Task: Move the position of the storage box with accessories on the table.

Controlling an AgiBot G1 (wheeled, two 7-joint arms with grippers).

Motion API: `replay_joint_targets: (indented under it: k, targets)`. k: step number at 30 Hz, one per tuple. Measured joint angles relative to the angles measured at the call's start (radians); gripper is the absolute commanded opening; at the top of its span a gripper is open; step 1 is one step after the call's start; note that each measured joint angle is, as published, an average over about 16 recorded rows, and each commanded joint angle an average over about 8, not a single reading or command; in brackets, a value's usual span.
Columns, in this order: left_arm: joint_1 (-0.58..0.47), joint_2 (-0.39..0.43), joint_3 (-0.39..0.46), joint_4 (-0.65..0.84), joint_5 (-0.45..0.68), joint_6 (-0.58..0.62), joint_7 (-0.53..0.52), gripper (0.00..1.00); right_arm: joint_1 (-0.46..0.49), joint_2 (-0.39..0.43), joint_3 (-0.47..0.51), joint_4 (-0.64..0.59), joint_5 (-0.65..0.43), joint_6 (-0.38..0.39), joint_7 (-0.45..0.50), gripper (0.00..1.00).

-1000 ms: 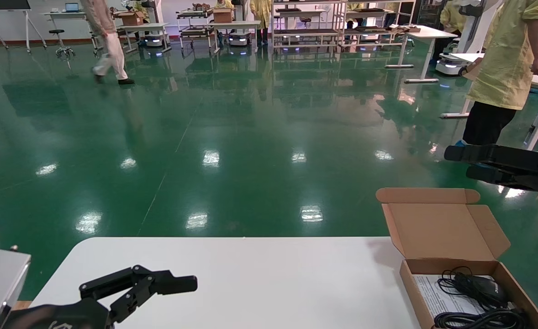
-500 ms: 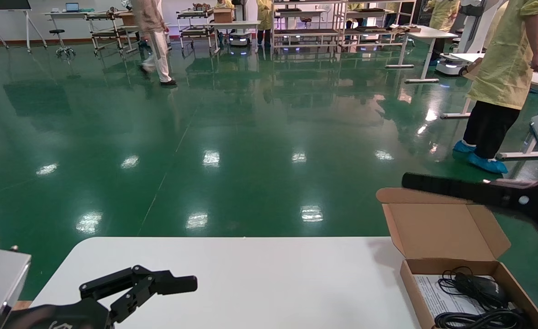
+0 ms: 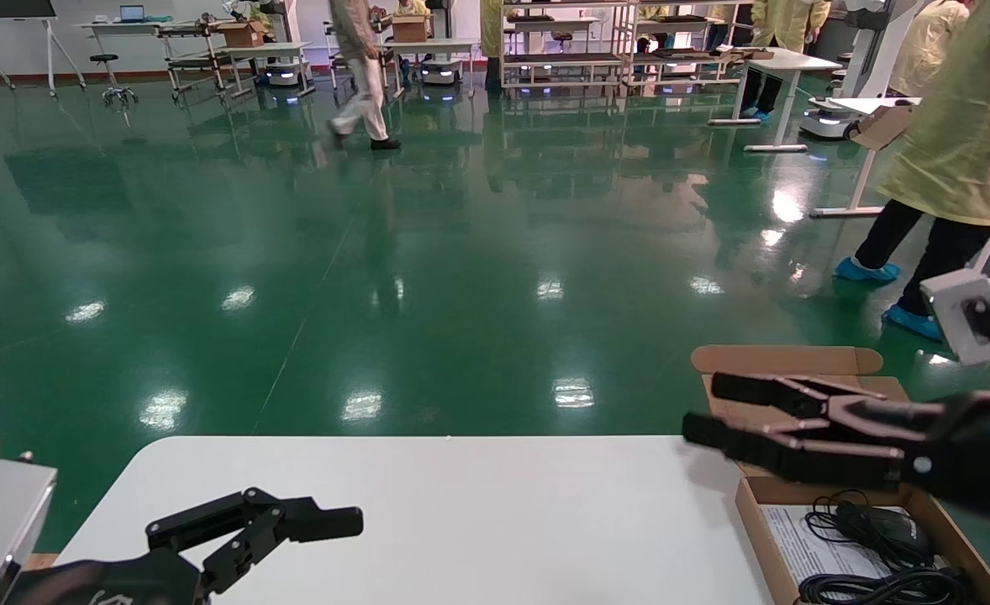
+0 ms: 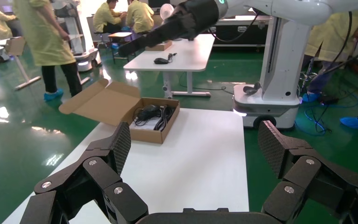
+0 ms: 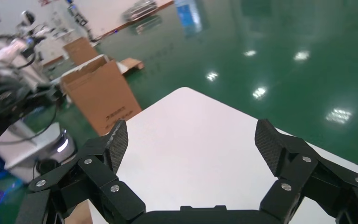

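R hand (image 3: pixel 701 409) moved sideways toward storage box (image 3: pixel 806 420) lid | wide open, empty | L hand (image 3: pixel 331 517) parked, open

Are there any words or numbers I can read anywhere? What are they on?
None can be read.
White paper sheet inside the storage box: printed lines, too small to read.
Big cardboard carton on the floor in the right wrist view: dark print near its bottom, too blurred to read.

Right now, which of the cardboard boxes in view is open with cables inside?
The small shallow brown cardboard storage box at the white table's right end, under the right gripper. Its lid stands up, showing black cables. The distant boxes sit on other tables.
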Motion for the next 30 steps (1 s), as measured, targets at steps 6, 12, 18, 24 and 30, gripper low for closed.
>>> replay_joint_targets:
  k: [6,12,18,24,30]
  targets:
    - [0.000,0.000,0.000,0.000,0.000,0.000,0.000,1.00,-0.092,0.014,0.064,0.122,0.016,-0.002,-0.053,1.00]
    - [0.000,0.000,0.000,0.000,0.000,0.000,0.000,1.00,-0.183,0.027,0.129,0.244,0.032,-0.005,-0.105,1.00]
    - [0.000,0.000,0.000,0.000,0.000,0.000,0.000,1.00,-0.274,0.041,0.193,0.365,0.048,-0.007,-0.158,1.00]
    - [0.000,0.000,0.000,0.000,0.000,0.000,0.000,1.00,-0.361,0.054,0.254,0.482,0.064,-0.010,-0.208,1.00]
    - [0.000,0.000,0.000,0.000,0.000,0.000,0.000,1.00,-0.434,0.065,0.306,0.580,0.077,-0.012,-0.249,1.00]
